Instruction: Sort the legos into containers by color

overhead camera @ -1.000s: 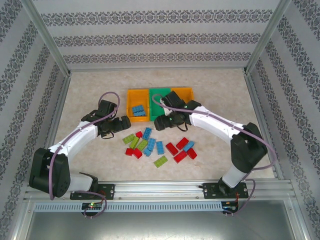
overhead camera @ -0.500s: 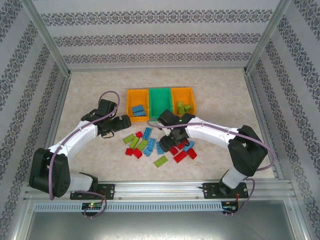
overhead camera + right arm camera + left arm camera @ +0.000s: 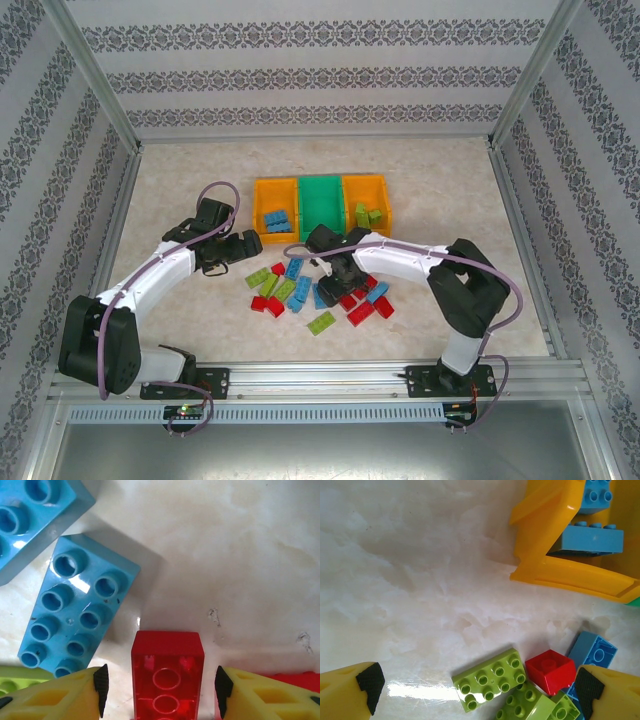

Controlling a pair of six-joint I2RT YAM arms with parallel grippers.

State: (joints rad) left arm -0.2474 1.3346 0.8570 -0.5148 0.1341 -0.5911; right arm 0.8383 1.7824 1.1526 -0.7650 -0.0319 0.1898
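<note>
The right gripper (image 3: 160,685), jaws spread and clear of both sides, straddles an upturned red brick (image 3: 167,655) on the table in the loose pile — but a light blue brick (image 3: 75,610) lies just beside one finger, so closing might snag or drag it along.

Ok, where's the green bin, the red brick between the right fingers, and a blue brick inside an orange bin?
green bin (image 3: 320,205), top external view, on its bare floor.
red brick (image 3: 167,680), right wrist view, middle of its face toward the camera.
blue brick (image 3: 587,541), left wrist view, on its long side face.
</note>
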